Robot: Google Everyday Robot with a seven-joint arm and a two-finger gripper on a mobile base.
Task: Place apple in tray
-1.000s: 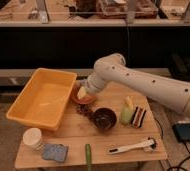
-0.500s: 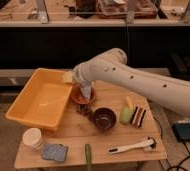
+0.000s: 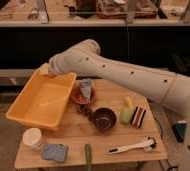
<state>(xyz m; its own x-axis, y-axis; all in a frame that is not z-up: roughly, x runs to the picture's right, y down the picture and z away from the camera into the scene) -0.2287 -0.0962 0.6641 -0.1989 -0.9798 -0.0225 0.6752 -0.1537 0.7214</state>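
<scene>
Looking into the tray [image 3: 40, 102], I see only bare yellow floor; my arm [image 3: 118, 75] stretches over its far rim, end effector [image 3: 52, 69] there, grip state unclear.

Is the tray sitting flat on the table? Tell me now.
No. The tray overhangs the table's left edge, its far corner under the gripper.

The thick, rounded white plastic arm [image 3: 133, 75] shows small dark screw holes along its shell; its gripper [image 3: 50, 69] sits at the yellow bin's far rim.
</scene>
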